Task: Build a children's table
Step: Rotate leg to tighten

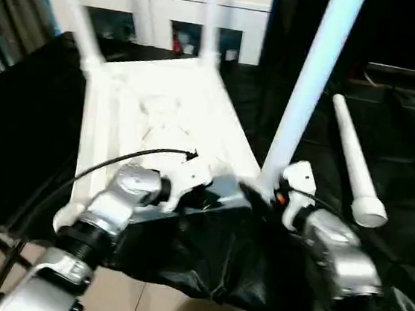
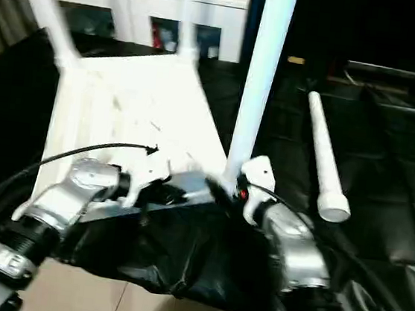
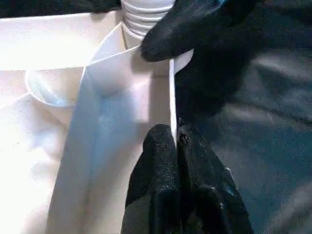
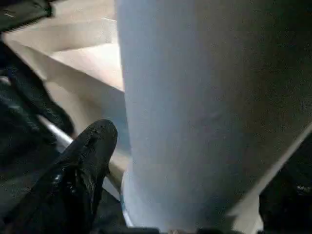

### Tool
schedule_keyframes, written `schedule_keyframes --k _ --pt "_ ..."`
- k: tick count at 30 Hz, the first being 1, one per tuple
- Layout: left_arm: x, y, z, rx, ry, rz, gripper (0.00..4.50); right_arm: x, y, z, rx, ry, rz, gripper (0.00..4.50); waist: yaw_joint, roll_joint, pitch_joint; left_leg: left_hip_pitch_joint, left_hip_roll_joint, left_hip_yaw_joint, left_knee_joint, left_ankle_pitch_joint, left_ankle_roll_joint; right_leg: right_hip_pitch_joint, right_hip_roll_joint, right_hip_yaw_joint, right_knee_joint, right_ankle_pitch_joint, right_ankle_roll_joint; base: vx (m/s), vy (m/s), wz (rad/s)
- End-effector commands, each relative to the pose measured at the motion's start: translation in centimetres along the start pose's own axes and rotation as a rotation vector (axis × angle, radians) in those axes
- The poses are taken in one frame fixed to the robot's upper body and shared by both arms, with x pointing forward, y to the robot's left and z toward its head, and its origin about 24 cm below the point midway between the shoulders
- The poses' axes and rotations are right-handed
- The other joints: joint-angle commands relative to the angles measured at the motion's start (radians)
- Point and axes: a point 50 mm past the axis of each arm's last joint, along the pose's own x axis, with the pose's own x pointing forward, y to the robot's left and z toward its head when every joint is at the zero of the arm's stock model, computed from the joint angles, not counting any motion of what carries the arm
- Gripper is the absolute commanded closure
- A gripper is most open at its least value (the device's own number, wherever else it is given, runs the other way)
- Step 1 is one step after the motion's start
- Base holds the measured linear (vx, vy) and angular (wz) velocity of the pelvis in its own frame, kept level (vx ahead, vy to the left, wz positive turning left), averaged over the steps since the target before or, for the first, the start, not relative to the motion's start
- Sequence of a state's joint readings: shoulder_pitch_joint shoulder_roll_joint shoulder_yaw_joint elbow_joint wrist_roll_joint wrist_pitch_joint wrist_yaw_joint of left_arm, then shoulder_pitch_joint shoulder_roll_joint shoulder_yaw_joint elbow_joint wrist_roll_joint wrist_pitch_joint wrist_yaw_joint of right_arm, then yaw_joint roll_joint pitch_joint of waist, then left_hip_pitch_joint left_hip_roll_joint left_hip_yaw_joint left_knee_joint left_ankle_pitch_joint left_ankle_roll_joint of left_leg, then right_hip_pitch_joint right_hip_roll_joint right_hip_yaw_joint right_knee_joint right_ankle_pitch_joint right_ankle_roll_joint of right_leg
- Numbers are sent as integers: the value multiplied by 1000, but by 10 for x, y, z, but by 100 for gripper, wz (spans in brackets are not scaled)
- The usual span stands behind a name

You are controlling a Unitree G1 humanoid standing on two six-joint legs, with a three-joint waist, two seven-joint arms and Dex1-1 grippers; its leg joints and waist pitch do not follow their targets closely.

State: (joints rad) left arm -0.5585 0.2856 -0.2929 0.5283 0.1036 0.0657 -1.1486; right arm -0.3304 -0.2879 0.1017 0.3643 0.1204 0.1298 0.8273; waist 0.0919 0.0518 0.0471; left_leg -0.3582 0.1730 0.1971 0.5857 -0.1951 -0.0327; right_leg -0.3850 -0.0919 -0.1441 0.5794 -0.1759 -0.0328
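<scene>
The white tabletop (image 1: 167, 113) lies upside down on black cloth, ribbed side up. Two white legs (image 1: 80, 21) (image 1: 210, 21) stand in its far corner sockets. A third leg (image 1: 309, 84) rises upright from the near right corner, and my right gripper (image 1: 267, 189) is open around its base, one black finger (image 4: 83, 165) on either side of the tube. My left gripper (image 3: 175, 141) is shut on the tabletop's thin near rim (image 3: 171, 87), close beside that corner. The fourth leg (image 1: 353, 161) lies loose on the cloth to the right.
A white cabinet (image 1: 163, 15) with glass doors stands behind the work surface. The black cloth (image 1: 203, 260) hangs over the near edge, with tiled floor below. A black cable (image 1: 109, 163) arcs over my left wrist.
</scene>
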Motion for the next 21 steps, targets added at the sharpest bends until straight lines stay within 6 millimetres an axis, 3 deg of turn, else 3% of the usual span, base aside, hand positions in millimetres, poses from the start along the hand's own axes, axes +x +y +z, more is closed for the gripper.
schedule_keyframes --k 1,8,17,18,21 --pt "7 -5 7 55 -2 -100 450 6 15 12 -32 -24 182 65 4 -12 -63 7 77 -34 -64 -179 80 48 -91 77 -67 -238 -161 0 0 0" --pt "-1 -5 6 103 8 -226 450 -10 20 16 -107 64 446 121 25 -15 -68 9 79 -33 -59 -154 94 47 -92 80 -60 -209 -170 0 0 0" --pt "-2 -6 4 115 9 -259 450 -8 25 15 -108 65 490 174 29 -18 -69 5 77 -35 -59 -147 82 50 -93 77 -60 -223 -165 0 0 0" --pt "-2 -5 4 109 8 -254 450 -6 25 15 -101 51 466 176 30 -13 -69 5 78 -36 -59 -144 82 50 -94 77 -59 -218 -166 0 0 0" --pt "-2 -3 3 88 2 -229 450 -2 23 14 -83 24 382 178 28 -16 -68 3 76 -35 -59 -145 84 50 -93 76 -60 -216 -168 0 0 0"
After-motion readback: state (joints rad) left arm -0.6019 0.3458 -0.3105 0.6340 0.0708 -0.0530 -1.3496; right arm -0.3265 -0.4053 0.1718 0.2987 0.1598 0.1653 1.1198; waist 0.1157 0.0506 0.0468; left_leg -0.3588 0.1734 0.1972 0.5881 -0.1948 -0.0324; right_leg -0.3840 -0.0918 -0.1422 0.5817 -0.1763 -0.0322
